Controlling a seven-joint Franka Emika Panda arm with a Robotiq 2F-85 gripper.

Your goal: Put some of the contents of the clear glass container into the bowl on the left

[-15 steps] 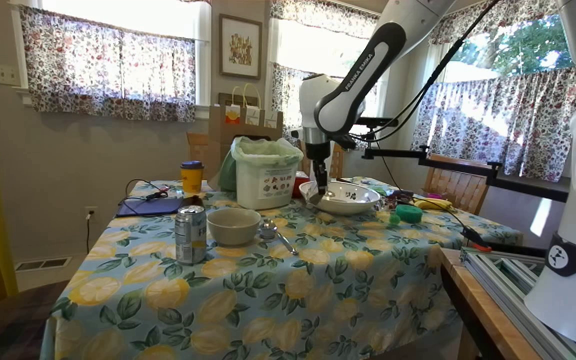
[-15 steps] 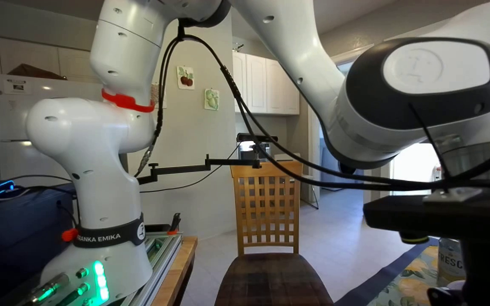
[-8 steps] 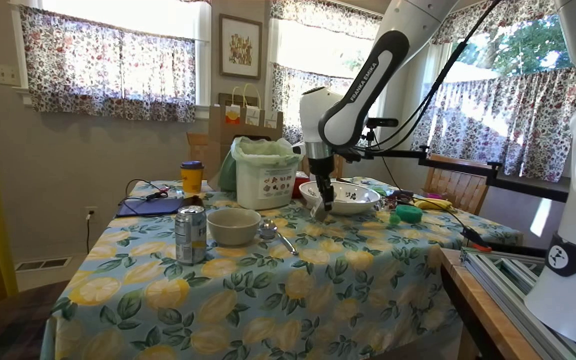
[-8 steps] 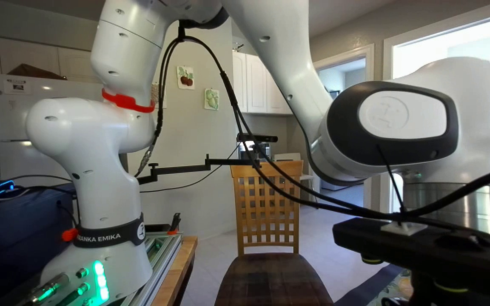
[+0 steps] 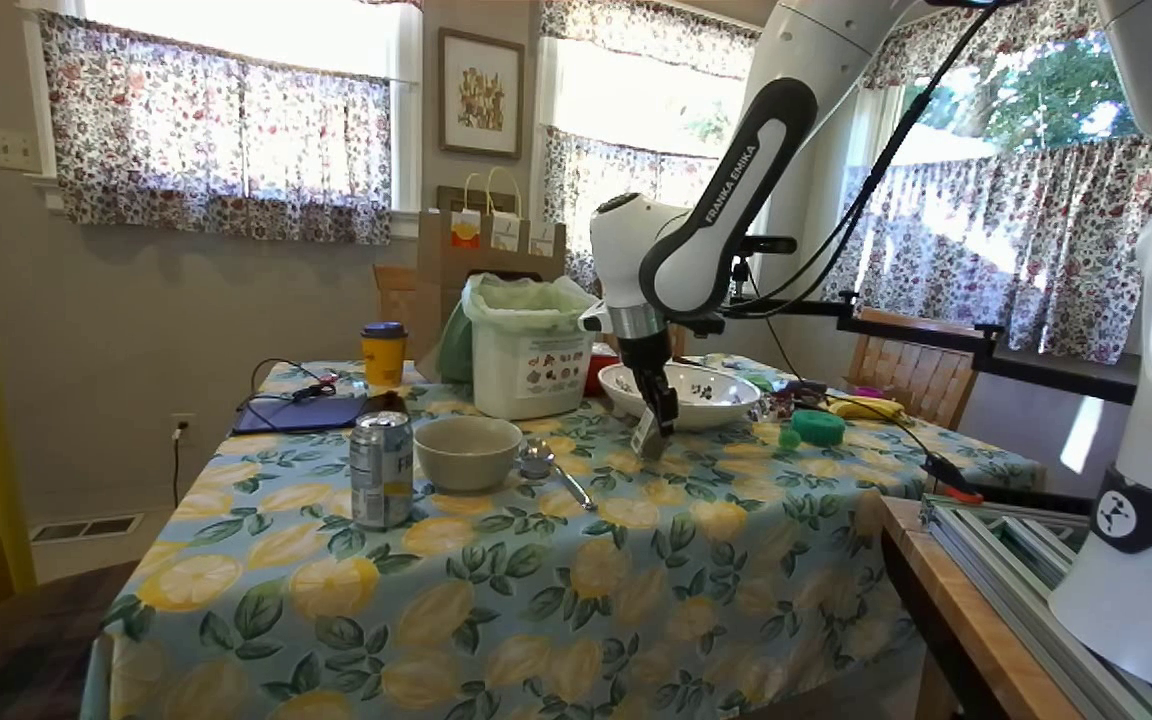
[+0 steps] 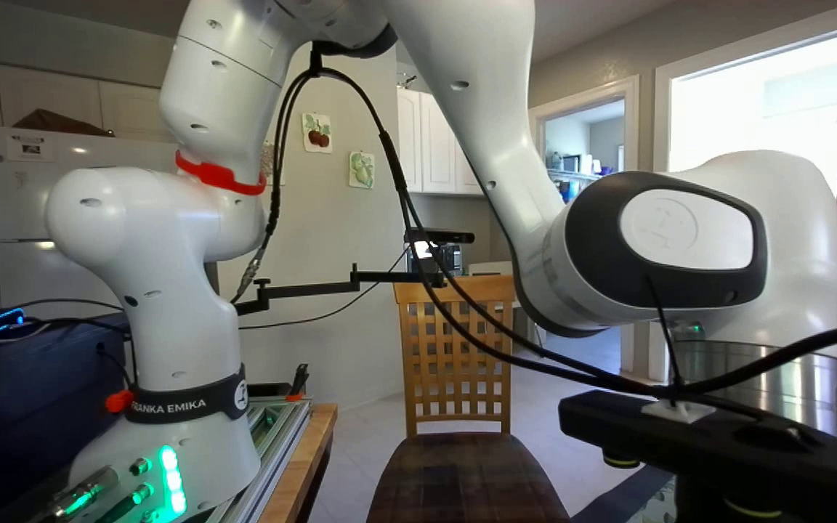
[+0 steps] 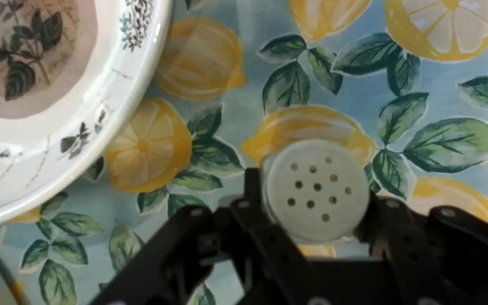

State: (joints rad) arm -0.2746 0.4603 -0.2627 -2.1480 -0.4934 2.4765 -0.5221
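White-topped, the shaker (image 7: 317, 195) is clamped in the gripper (image 7: 314, 195), near the floral bowl (image 7: 119, 99), with holes (image 7: 317, 187) left free, presumably for sprinkling.

Home, kitchen with dining area, as shown by: floral café curtains (image 5: 221, 130) at sunlit windows (image 5: 651, 95); lemon-print tablecloth (image 5: 436, 600); lattice-back wooden chair (image 6: 462, 465); white refrigerator (image 6: 22, 196); white panelled wall cabinets (image 6: 437, 145); framed wall print (image 5: 481, 93); cherry-motif wall plaque (image 6: 317, 133).

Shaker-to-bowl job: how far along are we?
Done: the gripper is closed around the shaker. In hand: it's held beside the patterned bowl, not over it, in the wrist view. Left: releasing it, and probably lowering it to the table first; I can't tell whether anything has gone in.
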